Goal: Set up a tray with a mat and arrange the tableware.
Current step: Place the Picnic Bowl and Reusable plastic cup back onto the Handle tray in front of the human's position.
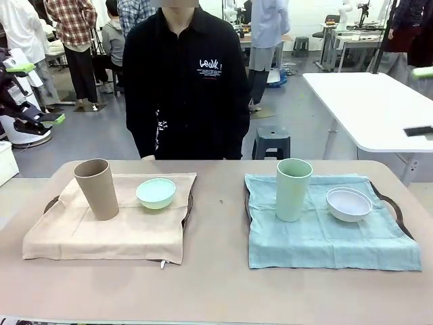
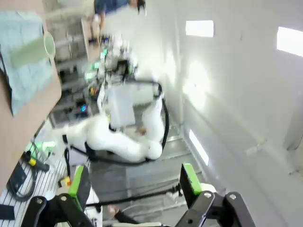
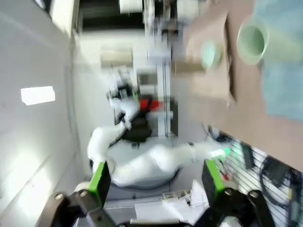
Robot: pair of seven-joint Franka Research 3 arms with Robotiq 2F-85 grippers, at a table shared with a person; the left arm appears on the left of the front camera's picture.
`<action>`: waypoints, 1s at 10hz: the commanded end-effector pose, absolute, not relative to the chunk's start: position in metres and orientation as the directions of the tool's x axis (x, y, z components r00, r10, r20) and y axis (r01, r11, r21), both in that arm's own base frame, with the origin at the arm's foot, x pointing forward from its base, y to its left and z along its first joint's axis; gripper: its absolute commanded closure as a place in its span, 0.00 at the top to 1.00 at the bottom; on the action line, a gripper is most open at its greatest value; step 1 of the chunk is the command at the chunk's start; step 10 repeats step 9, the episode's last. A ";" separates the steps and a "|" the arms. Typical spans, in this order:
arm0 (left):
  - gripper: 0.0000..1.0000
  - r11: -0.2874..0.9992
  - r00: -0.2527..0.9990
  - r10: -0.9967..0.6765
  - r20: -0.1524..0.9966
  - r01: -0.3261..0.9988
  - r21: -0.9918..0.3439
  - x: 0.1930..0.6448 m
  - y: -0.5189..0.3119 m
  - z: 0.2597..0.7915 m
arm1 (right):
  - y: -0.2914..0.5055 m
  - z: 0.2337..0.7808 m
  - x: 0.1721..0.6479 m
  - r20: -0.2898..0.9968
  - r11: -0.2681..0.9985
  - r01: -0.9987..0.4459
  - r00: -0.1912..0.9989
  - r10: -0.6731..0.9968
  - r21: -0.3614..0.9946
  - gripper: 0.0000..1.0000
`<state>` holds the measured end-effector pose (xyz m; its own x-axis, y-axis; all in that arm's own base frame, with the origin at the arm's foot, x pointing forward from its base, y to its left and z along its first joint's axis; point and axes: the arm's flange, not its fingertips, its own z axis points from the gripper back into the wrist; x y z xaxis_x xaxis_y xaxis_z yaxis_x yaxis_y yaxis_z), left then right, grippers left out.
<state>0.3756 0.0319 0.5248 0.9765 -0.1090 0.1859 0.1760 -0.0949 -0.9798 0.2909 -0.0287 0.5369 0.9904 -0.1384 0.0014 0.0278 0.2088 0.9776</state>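
A: Left side status?
B: Left gripper (image 2: 132, 187) spread, holding nothing. Tan cup (image 1: 96, 189) and mint bowl (image 1: 156, 193) stand on the beige mat (image 1: 108, 230).
A: Right side?
B: Pale green cup (image 1: 293, 189) and white bowl (image 1: 349, 204) stand on the blue mat (image 1: 325, 240). Right gripper (image 3: 156, 182) spread, empty.
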 end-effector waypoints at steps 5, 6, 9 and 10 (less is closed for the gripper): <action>1.00 -0.042 0.983 -0.032 0.180 0.179 -0.983 0.376 0.034 0.521 | -0.018 0.526 0.291 0.020 0.216 -0.005 0.998 -0.067 0.976 1.00; 1.00 -0.042 0.983 -0.032 0.180 0.179 -0.983 0.376 0.034 0.521 | -0.018 0.526 0.291 0.020 0.216 -0.005 0.998 -0.067 0.976 1.00; 1.00 -0.042 0.983 -0.032 0.180 0.179 -0.983 0.376 0.034 0.521 | -0.018 0.526 0.291 0.020 0.216 -0.005 0.998 -0.067 0.976 1.00; 1.00 -0.042 0.983 -0.032 0.180 0.179 -0.983 0.376 0.034 0.521 | -0.018 0.526 0.291 0.020 0.216 -0.005 0.998 -0.067 0.976 1.00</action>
